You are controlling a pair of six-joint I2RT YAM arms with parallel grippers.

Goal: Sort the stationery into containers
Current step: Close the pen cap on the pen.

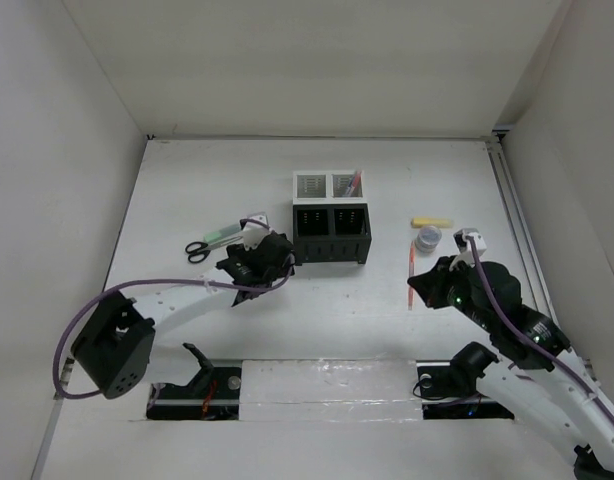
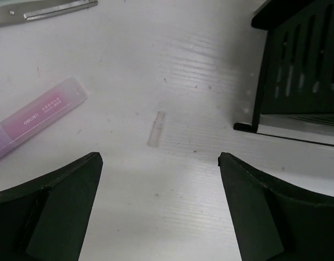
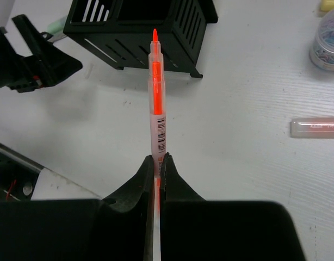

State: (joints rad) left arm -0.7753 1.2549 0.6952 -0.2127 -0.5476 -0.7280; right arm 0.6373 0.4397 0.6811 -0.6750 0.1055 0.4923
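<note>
Containers clustered, red pens in right white mesh bin, left fingers wide, right fingers pinching orange pen

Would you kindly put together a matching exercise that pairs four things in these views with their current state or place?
Column one:
1. orange pen
2. pink marker
3. scissors
4. left pincer

Column two:
A. open, holding nothing
B. black handles, lying farthest left on the table
C. clamped in the right pincer
D. lying flat, translucent cap on

Pairs: 1-C, 2-D, 3-B, 4-A
</note>
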